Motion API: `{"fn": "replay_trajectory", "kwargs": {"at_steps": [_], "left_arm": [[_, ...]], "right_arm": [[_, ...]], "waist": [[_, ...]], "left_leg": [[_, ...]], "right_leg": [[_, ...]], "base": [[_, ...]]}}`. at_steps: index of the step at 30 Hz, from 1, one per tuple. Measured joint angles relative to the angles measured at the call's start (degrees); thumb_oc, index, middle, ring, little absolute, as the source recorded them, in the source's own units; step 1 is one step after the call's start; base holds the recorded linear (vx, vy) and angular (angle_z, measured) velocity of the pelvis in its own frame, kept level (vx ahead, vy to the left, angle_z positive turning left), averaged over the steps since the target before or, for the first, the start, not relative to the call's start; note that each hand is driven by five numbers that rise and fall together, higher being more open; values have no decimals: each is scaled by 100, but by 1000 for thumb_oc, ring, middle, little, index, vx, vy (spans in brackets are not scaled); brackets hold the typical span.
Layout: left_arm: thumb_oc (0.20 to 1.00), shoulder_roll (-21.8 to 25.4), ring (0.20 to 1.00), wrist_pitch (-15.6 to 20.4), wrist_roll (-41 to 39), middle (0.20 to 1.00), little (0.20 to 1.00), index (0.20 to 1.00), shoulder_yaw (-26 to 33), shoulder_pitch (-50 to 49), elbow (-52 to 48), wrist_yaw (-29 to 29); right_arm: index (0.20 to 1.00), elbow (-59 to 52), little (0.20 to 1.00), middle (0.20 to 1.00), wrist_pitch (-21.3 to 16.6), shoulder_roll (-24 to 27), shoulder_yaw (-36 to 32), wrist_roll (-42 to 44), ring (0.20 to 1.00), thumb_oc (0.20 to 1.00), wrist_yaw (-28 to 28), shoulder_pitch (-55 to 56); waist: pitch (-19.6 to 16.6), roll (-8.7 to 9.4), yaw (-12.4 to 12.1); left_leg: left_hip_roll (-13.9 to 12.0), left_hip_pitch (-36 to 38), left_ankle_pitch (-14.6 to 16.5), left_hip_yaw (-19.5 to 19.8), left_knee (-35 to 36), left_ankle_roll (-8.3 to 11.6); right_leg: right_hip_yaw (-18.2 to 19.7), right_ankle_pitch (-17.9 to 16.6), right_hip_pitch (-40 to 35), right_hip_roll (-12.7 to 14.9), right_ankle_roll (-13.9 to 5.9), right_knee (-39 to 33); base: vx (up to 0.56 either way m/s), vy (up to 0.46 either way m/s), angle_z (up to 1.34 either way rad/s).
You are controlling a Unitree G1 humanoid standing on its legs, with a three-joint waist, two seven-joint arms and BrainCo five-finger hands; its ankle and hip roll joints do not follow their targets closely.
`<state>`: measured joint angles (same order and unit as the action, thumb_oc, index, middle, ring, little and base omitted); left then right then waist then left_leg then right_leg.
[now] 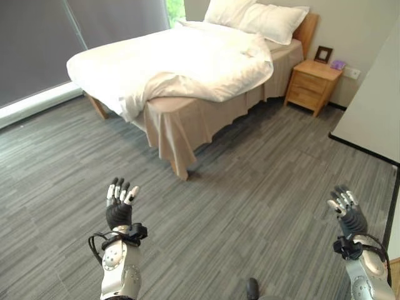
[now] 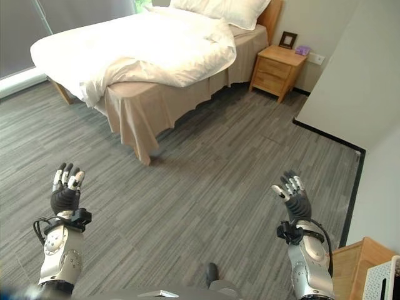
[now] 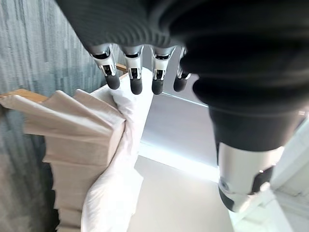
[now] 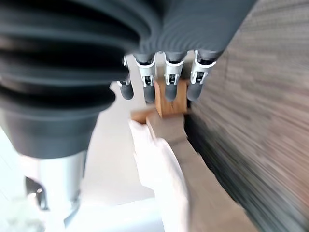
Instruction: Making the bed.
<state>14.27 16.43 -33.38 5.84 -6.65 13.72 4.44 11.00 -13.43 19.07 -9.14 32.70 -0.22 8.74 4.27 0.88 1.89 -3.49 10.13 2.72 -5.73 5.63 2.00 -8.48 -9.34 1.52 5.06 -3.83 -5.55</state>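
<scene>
two open hands, left hand (image 1: 119, 209), right hand (image 2: 294, 199), bed (image 1: 187, 75) apart

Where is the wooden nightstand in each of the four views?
Left eye view: nightstand upper right, beside the bed.
Right eye view: upper middle-right.
Left wrist view: cannot tell.
Right wrist view: wooden block past the fingers, likely it.
Shared landmark: the bed.

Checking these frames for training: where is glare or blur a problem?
Left eye view: the duvet and pillows glare near white. Right wrist view: floor and nightstand smear with motion blur. Left wrist view: bright window band, bed skirt readable.
</scene>
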Motion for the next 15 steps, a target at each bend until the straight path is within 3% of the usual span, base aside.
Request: {"fn": "replay_trajectory", "kwargs": {"at_steps": [6,15], "left_arm": [[1000,170,1000,-86,321,1000,1000,1000,45,42,-32,127],[1000,171,1000,-80,319,1000,1000,1000,153,-37,36,206]], "right_arm": [[1000,170,1000,1000,36,-9,131,0,1000,1000,6,-15],[1000,163,1000,1000,74,-4,311,105,1000,1000,74,-13]], "waist": [[7,-11,268],[74,83,186]], "left_leg": [[5,57,-13,-154,1,40],[77,91,9,-310,3,4]], "right_leg": [[122,-29,21,-9,-23,42],[252,-16,136,44,-37,169]], "base": [[22,15,-13],[11,92,-9]]}}
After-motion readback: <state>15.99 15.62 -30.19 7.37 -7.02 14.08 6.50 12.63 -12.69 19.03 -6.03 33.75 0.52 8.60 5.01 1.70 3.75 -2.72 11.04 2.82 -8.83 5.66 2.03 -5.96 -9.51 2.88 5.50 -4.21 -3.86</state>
